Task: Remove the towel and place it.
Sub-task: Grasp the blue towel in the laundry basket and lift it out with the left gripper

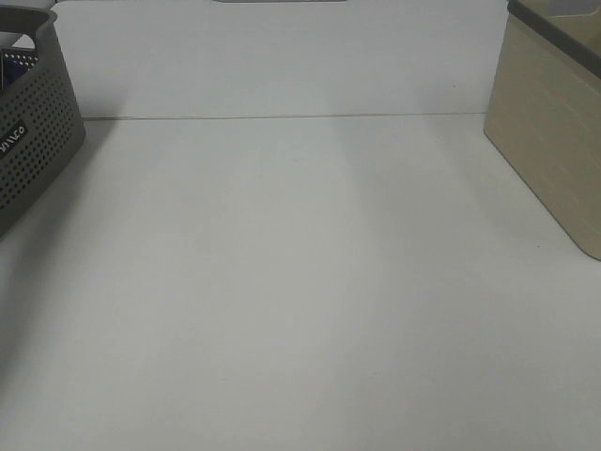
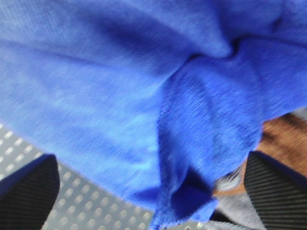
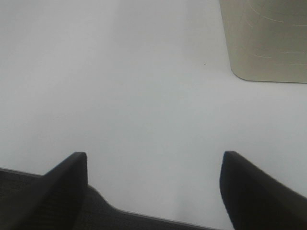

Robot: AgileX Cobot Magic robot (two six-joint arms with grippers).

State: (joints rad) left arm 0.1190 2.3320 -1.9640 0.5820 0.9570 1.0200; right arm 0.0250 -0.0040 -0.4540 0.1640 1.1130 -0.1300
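The deep blue towel (image 2: 120,86) fills most of the left wrist view, rumpled with a fold hanging down, and lies inside the grey perforated basket (image 2: 81,201). My left gripper (image 2: 151,160) is open just above it, its fingers (image 2: 29,191) wide apart on either side of the fold. In the exterior high view only a sliver of blue (image 1: 9,64) shows inside the basket (image 1: 33,141), and neither gripper shows there. My right gripper (image 3: 154,155) is open and empty over the bare white table (image 3: 120,86).
A beige bin (image 1: 554,132) stands at the right of the table and shows in the right wrist view (image 3: 266,38). Brown cloth (image 2: 283,136) and a grey item (image 2: 235,184) lie beside the towel in the basket. The white table (image 1: 300,282) spans the middle.
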